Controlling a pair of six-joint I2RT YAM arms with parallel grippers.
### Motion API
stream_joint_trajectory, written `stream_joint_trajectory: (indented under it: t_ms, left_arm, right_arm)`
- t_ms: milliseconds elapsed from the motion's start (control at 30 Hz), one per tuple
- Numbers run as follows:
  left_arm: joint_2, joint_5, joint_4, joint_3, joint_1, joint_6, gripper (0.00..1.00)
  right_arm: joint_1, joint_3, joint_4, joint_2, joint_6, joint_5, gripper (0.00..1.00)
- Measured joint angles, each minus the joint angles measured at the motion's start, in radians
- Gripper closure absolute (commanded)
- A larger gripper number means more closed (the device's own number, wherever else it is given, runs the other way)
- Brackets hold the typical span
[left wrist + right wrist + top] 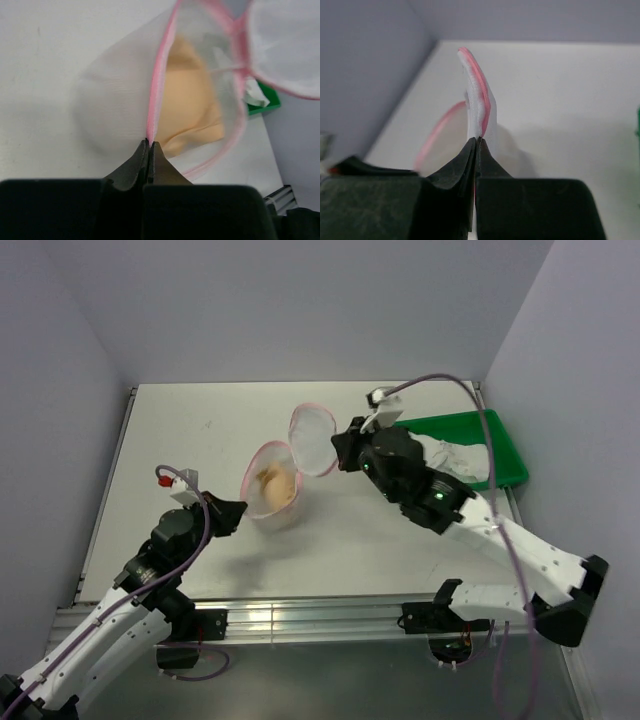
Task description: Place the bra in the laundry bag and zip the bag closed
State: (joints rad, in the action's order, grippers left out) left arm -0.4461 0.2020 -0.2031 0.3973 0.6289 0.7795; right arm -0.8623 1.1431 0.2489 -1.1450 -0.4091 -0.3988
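White table [180, 440] carries the laundry bag [110, 115], lid raised; the bra [190, 100] sits in its lower half, just ahead of the left gripper [150, 144], clenched on the pink rim. Right gripper [479, 140] pinches the raised flap's edge. Likely trouble: mesh slipping from either pinch, or a cup bulging over the rim and fouling the zipper.

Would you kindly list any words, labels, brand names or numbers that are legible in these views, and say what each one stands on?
None: no text can be read in any of the three views.
The laundry bag, the bra and the green tray show no print, label, brand or number.
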Motion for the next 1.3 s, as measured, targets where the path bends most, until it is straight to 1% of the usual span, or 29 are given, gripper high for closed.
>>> stream_joint_trajectory:
  t_ms: [100, 200, 333, 467, 600, 767, 867, 1000, 1100, 1233, 1267, 1300]
  left_arm:
    - [-0.025, -0.011, 0.027, 0.061, 0.0, -0.009, 1.0]
    - [-0.037, 0.005, 0.04, 0.091, 0.0, -0.013, 1.0]
    - [-0.088, -0.013, 0.02, 0.189, 0.0, -0.037, 1.0]
    - [-0.101, 0.066, 0.003, 0.258, 0.0, -0.061, 1.0]
    - [-0.132, 0.115, 0.001, 0.254, -0.001, -0.059, 1.0]
    - [-0.179, 0.182, -0.034, 0.253, -0.001, -0.063, 1.0]
    - [-0.177, 0.214, -0.059, 0.252, -0.001, -0.063, 1.0]
    - [-0.137, 0.261, -0.067, 0.212, -0.001, -0.058, 1.0]
    - [-0.116, 0.276, -0.071, 0.16, -0.001, -0.046, 0.95]
    - [-0.137, 0.276, -0.079, 0.109, -0.001, -0.023, 0.93]
    - [-0.145, 0.277, -0.081, 0.106, -0.001, -0.021, 0.91]
    - [-0.153, 0.278, -0.084, 0.106, -0.001, -0.018, 0.85]
  right_arm:
    - [-0.083, 0.132, 0.012, 0.08, 0.023, -0.016, 1.0]
    - [-0.093, 0.171, 0.029, 0.101, 0.029, -0.042, 1.0]
    - [-0.096, 0.164, 0.068, 0.031, 0.029, -0.03, 1.0]
    - [-0.1, 0.095, 0.107, 0.003, 0.026, 0.003, 1.0]
    - [-0.102, 0.048, 0.104, -0.026, 0.011, 0.028, 1.0]
    - [-0.102, 0.013, 0.084, -0.108, 0.002, 0.06, 1.0]
    - [-0.101, 0.006, 0.073, -0.129, -0.003, 0.068, 1.0]
    - [-0.085, -0.04, -0.012, -0.137, -0.029, 0.089, 1.0]
    - [-0.067, -0.109, -0.061, -0.161, -0.055, 0.094, 1.0]
    - [-0.044, -0.185, -0.09, -0.222, -0.084, 0.102, 1.0]
    - [-0.037, -0.201, -0.099, -0.234, -0.092, 0.107, 1.0]
    - [-0.029, -0.218, -0.109, -0.243, -0.097, 0.113, 1.0]
